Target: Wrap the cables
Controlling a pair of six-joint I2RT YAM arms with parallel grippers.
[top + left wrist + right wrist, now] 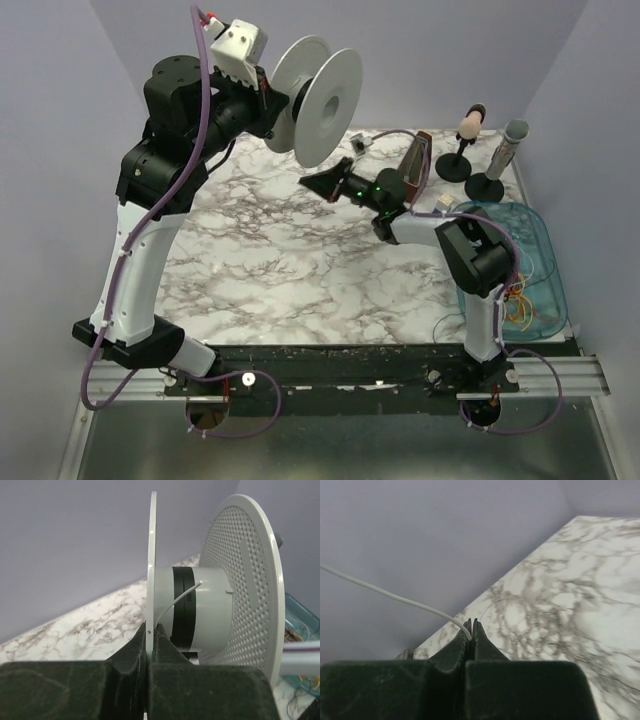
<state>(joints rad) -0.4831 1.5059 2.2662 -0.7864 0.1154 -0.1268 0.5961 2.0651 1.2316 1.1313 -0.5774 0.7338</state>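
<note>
My left gripper (262, 100) is raised high at the back left and shut on the thin near flange of a white spool (320, 100). In the left wrist view that flange stands pinched between the gripper's (151, 627) jaws. A thin white cable (177, 600) leaves a hole in the spool's hub (210, 610) and curves down. My right gripper (312, 181) hovers over the table's middle, below the spool. In the right wrist view it (471, 624) is shut on the end of the white cable (395, 597), which runs off up-left. Thin red, orange and yellow cables (522, 300) lie tangled in a tray.
A teal tray (545, 250) sits at the table's right edge. Two black stands, one with a tan head (470, 125) and one with a grey head (512, 135), stand at the back right. A dark red block (418, 160) and a small white connector (360, 143) lie behind my right arm.
</note>
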